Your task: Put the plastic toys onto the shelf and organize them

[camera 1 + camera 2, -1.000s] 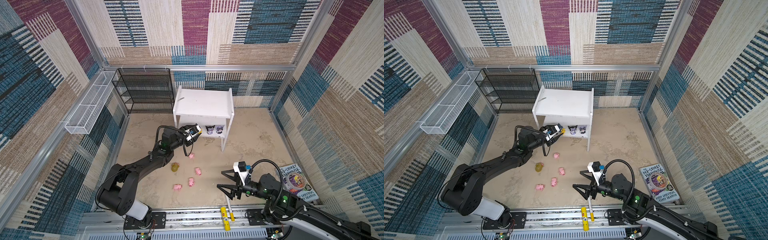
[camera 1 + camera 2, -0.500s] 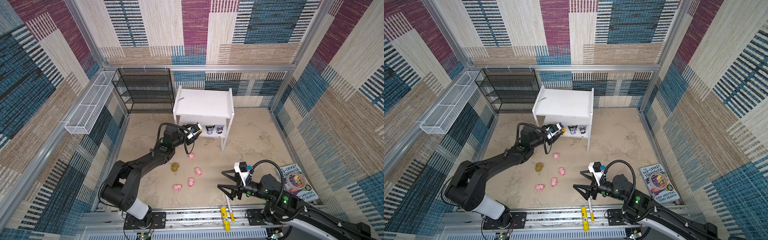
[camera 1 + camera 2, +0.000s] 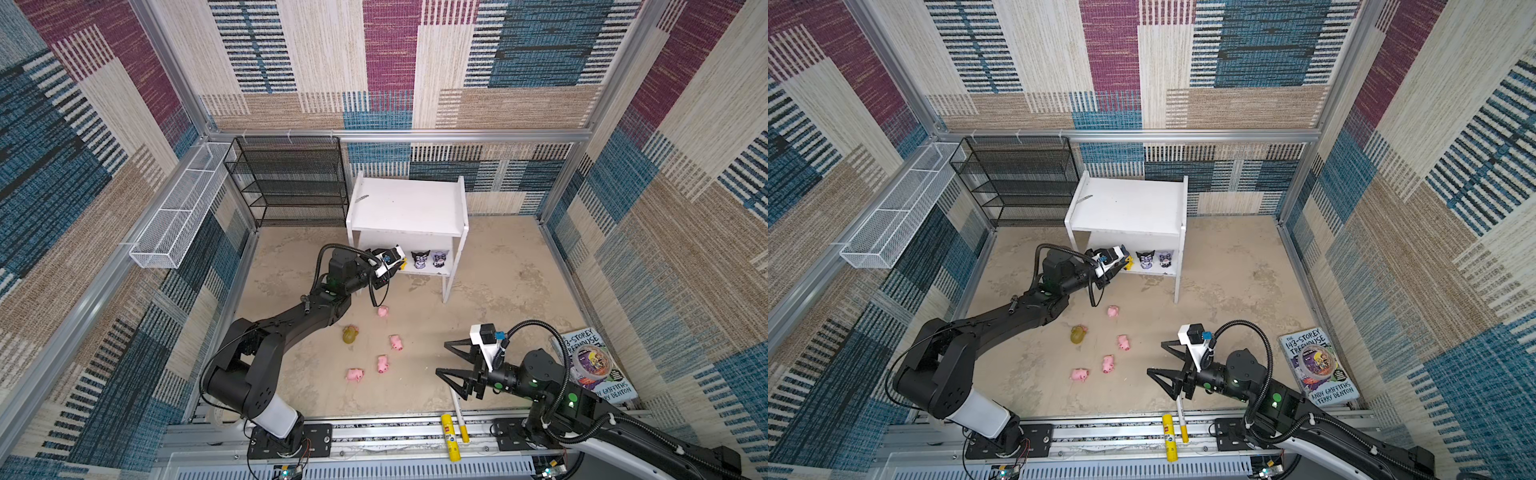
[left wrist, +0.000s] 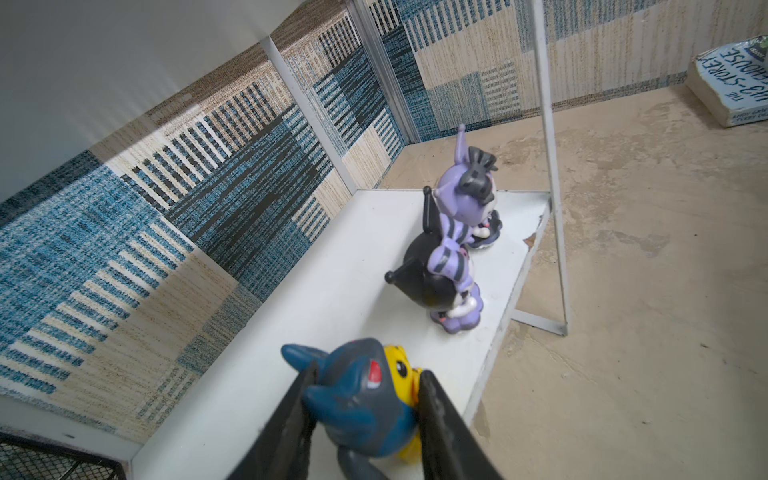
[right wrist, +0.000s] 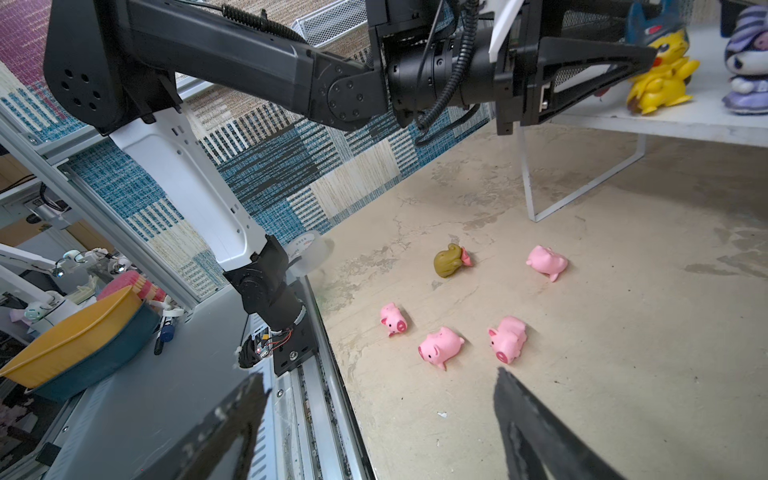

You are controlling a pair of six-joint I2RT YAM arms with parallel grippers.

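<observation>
In both top views the left gripper (image 3: 400, 263) reaches onto the shelf's (image 3: 407, 208) lower board. The yellow figure (image 3: 1128, 262) sits at its tip, with two purple figures (image 3: 419, 259) at the figure's 3 o'clock. The right gripper (image 3: 442, 357) hangs wide open and empty, four pigs (image 3: 395, 342) on the floor at its 9 to 10 o'clock.

In the left wrist view, the fingers (image 4: 291, 419) press both sides of the yellow figure (image 4: 365, 399), which stands on the board.

In the right wrist view, the pigs (image 5: 440, 347) lie apart from the spread fingers (image 5: 245, 399).

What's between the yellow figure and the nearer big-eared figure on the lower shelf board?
Nothing; left wrist view shows bare shelf board between the yellow figure and the big-eared figure.
</observation>
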